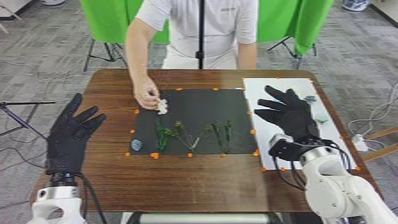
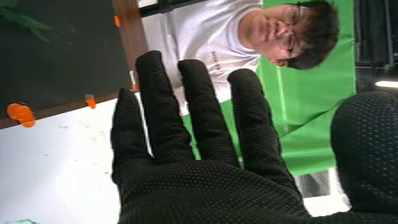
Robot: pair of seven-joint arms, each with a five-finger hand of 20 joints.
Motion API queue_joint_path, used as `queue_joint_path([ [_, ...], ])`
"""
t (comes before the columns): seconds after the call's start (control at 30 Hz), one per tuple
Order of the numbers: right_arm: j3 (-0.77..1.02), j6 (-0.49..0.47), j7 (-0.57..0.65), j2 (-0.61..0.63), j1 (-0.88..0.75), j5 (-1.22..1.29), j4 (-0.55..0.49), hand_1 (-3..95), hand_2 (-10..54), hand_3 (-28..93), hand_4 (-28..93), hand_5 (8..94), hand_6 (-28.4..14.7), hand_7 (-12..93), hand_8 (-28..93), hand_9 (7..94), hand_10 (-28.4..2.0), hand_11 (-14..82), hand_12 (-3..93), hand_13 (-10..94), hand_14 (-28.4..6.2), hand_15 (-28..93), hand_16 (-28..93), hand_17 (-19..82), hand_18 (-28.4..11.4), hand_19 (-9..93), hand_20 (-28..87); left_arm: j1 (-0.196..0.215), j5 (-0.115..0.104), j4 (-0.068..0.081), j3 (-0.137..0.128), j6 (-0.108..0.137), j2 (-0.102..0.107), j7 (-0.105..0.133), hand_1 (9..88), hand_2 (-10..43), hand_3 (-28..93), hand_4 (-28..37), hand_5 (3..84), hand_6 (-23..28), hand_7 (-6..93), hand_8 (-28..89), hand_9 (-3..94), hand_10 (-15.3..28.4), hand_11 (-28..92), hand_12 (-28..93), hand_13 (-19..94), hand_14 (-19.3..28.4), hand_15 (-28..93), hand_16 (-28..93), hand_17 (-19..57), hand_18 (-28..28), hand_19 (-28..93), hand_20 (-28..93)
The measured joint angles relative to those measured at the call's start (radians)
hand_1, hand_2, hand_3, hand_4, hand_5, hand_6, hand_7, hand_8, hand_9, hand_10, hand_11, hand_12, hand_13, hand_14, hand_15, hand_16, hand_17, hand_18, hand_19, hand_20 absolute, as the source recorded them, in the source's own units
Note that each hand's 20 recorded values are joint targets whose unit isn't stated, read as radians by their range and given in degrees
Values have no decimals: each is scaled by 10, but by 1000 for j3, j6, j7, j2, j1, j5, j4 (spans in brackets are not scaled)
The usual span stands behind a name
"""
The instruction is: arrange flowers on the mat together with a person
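Right hand (image 1: pixel 289 114) open over white sheet (image 1: pixel 272 148) | white flower (image 1: pixel 163 107) at person's hand (image 1: pixel 147 92), near black mat's (image 1: pixel 201 106) far-left corner | I should let them finish, then pinch bluish flower (image 1: pixel 310 99) lightly

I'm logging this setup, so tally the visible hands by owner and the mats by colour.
Robot's hands: 2, left hand and right hand
Person's hand: 1
Black mat: 1
White mat: 1
Total: 5
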Motion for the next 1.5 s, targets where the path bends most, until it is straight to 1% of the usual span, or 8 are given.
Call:
queue_joint_path([
  [0.9,-6,-7,12,0,10,-10,4,135,113,720,-271,429,-4,128,-121,484,-166,109,146,374,-205,332,139,27,-211,394,180,-2,1,0,0,0,-1,-2,215,78,733,-282,294,41,123,-92,345,171,222,115,280,229,416,-50,-55,249,573,54],
  [1.27,-17,-12,25,-1,18,-36,5,140,109,725,-269,430,-4,130,-121,487,-167,114,147,376,-206,334,139,27,-213,398,181,-4,4,0,-1,-3,-14,-15,214,78,733,-282,293,40,123,-92,345,172,218,115,279,229,414,-51,-55,249,566,49],
  [1.37,-16,-9,26,-1,21,-49,5,148,107,721,-267,435,-2,130,-120,499,-169,123,150,393,-201,356,143,42,-214,421,192,-4,4,0,-2,-3,-14,-15,213,79,732,-282,294,41,123,-92,345,171,218,116,280,229,414,-51,-56,249,565,49],
  [1.5,-5,14,25,4,18,-90,-4,154,100,724,-261,440,-2,132,-120,520,-179,148,152,429,-197,420,141,76,-226,489,219,-4,4,0,-2,-3,-11,-12,212,78,733,-282,294,41,122,-92,345,171,217,116,280,230,414,-51,-56,249,565,49],
])
